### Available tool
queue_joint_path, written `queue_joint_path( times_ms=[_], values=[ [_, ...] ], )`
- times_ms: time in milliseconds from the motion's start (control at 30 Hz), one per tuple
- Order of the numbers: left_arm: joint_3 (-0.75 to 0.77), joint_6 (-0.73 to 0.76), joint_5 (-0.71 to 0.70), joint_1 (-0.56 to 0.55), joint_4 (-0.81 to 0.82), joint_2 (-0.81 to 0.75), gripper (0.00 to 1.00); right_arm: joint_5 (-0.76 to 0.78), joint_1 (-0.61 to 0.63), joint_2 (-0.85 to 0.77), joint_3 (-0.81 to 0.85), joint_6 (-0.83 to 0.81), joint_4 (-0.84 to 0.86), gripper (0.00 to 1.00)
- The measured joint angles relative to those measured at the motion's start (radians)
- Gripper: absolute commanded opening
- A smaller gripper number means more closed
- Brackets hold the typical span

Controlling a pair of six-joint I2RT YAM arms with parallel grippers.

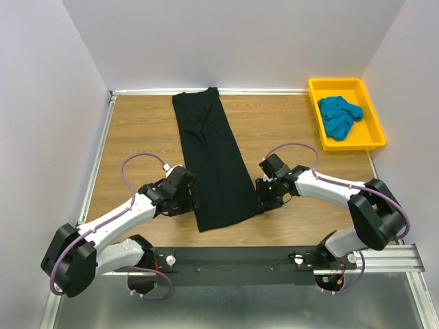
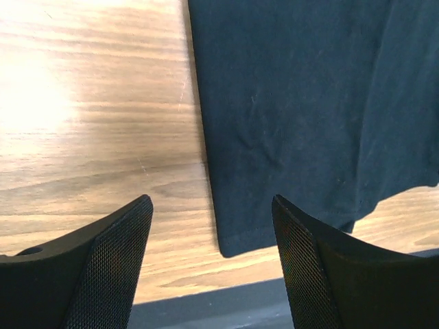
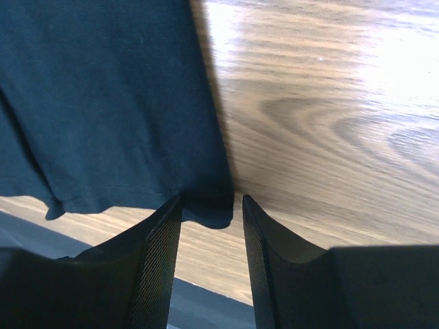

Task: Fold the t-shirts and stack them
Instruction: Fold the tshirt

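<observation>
Bright overhead light, white glare on the wooden table [image 2: 34, 96] (both wrist views), black t-shirt [image 2: 309, 103] dark and near featureless.

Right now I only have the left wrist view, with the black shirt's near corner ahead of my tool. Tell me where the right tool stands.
Observer: The right tool sits low at the other near corner of the black shirt. Its fingers are apart with the hem corner between them, and they are not pinching it.
Operator: Good. Now tell me where the second shirt is.
Observer: The blue shirt lies crumpled in the yellow tray at the far right corner of the table, apart from the black one and untouched by either arm.
</observation>
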Motion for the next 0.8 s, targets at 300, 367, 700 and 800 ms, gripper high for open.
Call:
queue_joint_path(
  times_ms=[300, 367, 700, 800],
  values=[
    [0.002, -0.013, 0.029, -0.043, -0.005, 0.071, 0.77, -0.033, -0.006, 0.013, -0.021, -0.012, 0.049, 0.08],
    [0.002, -0.019, 0.042, -0.059, -0.007, 0.092, 0.77, -0.04, -0.006, 0.015, -0.024, -0.014, 0.056, 0.01],
    [0.019, -0.09, 0.066, -0.153, -0.019, 0.158, 0.54, -0.051, -0.006, 0.014, -0.028, -0.021, 0.065, 0.01],
    [0.026, -0.122, 0.064, -0.183, -0.047, 0.162, 0.51, -0.052, -0.006, 0.014, -0.028, -0.027, 0.065, 0.0]
  ],
)
